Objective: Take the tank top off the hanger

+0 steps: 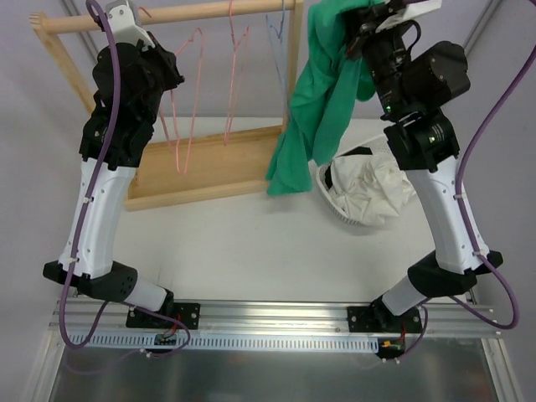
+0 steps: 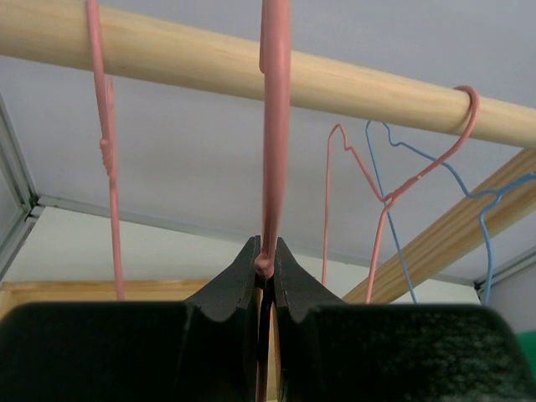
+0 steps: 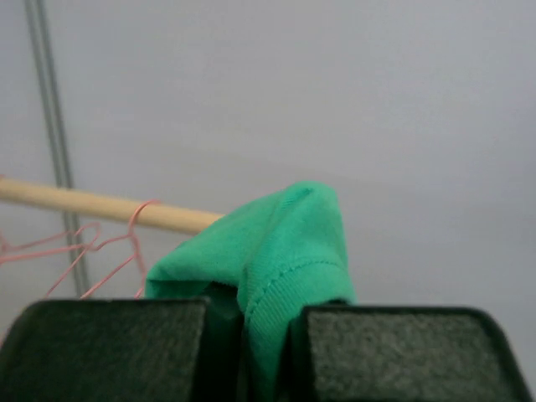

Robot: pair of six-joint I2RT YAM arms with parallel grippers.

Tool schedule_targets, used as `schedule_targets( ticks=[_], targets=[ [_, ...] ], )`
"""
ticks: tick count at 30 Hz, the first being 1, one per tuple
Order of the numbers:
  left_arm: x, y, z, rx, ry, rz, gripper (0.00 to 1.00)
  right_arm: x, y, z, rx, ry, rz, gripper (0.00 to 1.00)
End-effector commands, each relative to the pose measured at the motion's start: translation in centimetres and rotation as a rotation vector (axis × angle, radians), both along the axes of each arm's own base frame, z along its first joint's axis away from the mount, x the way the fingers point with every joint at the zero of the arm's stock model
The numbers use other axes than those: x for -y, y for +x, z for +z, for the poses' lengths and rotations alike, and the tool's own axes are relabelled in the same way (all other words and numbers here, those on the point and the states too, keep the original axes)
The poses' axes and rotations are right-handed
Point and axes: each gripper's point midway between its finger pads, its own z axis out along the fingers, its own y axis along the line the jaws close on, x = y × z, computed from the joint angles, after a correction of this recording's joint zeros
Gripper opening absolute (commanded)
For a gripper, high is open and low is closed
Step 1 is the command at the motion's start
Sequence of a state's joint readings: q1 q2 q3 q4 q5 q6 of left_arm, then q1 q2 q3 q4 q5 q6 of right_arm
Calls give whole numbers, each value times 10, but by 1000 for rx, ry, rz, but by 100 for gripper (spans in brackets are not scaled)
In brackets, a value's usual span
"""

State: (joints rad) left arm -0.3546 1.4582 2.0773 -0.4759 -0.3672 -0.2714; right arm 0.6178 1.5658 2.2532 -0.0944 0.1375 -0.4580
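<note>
Hanging at the right end of the rack [image 1: 209, 167], the green tank top [image 1: 314, 109] is pinched in the right gripper [image 3: 266, 335], apparently clear of any hanger. Left gripper [image 2: 265, 266] is clamped on a pink hanger [image 2: 274, 126] below the wooden rod [image 2: 167, 59].

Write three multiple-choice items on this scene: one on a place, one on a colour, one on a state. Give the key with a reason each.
1. Where does the white cloth lie?
A in the basket
B over the rod
C on the wooden base

2. What colour is the tank top?
A blue
B green
C pink

3. What is the left gripper doing?
A standing open
B shut on the pink hanger
C shut on the tank top

Key:
1 A, the cloth sits inside the basket's rim.
2 B, green fabric hangs from the right gripper.
3 B, its jaws pinch the pink wire.
</note>
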Motion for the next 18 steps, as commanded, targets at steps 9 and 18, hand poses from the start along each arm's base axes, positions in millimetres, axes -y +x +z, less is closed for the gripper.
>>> schedule_targets(
  ticks=[9,18],
  targets=[
    [7,15,54,149,-19,7,2,120,-12,117,439,360,-216,0],
    [15,38,43,133,-6,7,3,173,11,47,252,363,-383,0]
  ],
)
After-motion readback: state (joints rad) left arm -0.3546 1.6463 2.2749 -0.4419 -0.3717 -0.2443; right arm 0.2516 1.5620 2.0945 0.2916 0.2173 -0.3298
